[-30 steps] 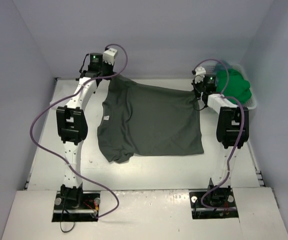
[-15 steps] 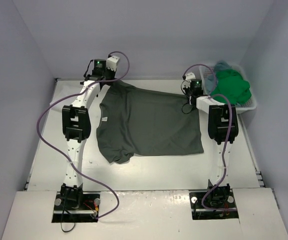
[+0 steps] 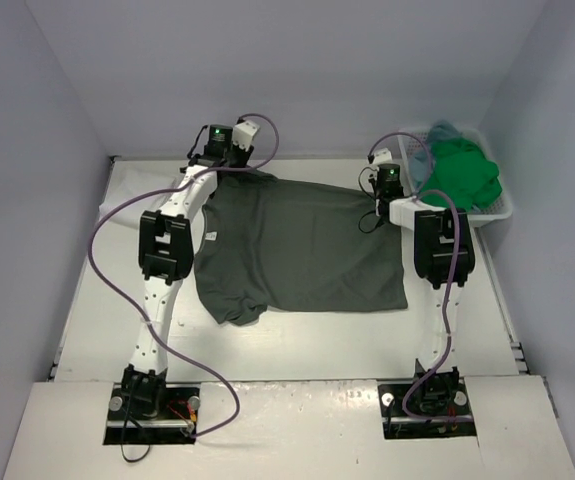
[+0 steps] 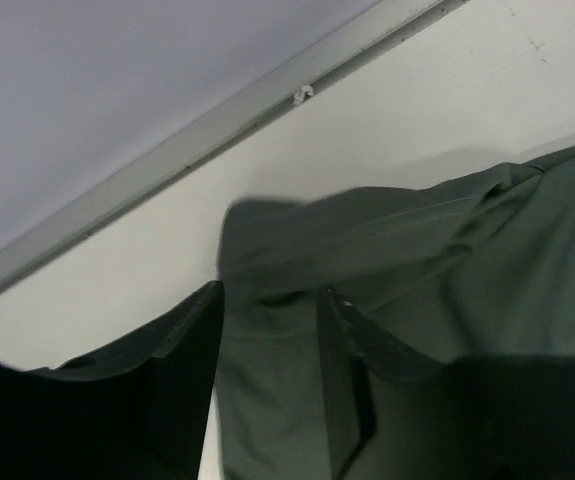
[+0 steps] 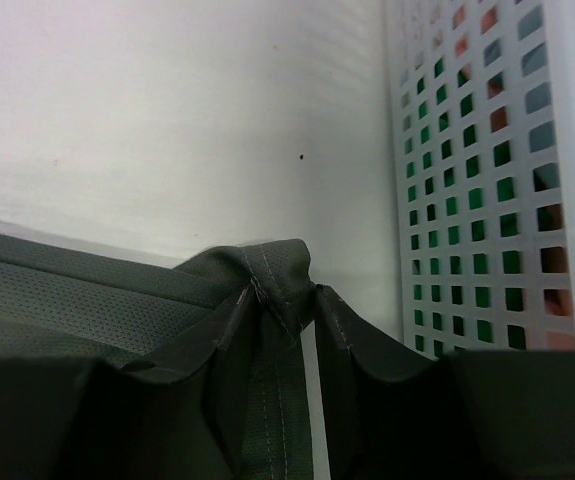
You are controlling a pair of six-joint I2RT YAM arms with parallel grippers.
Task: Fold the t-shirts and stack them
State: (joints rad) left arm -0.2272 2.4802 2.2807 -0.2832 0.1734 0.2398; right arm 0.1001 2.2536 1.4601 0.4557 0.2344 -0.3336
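Note:
A dark grey t-shirt (image 3: 297, 245) lies spread flat in the middle of the white table. My left gripper (image 3: 227, 168) is low over its far left corner. In the left wrist view that gripper (image 4: 272, 300) stands open, its jaws apart with loose grey cloth (image 4: 387, 240) lying between and beyond them. My right gripper (image 3: 377, 205) is at the shirt's far right corner. In the right wrist view it (image 5: 285, 295) is open, and the stitched hem corner (image 5: 279, 272) stands bunched between the fingertips, a sliver of table showing beside it. A bright green t-shirt (image 3: 462, 170) and a teal-blue one (image 3: 445, 130) sit in the basket.
The white lattice basket (image 3: 497, 212) stands at the back right, close beside my right gripper; its wall (image 5: 487, 150) fills the right of the right wrist view. The back wall and the table's rear rail (image 4: 267, 100) run just beyond the left gripper. Purple cables loop from both arms.
Both arms carried the shirt's far edge a little right and down onto the table. Both grippers were shut on the cloth and have now opened.

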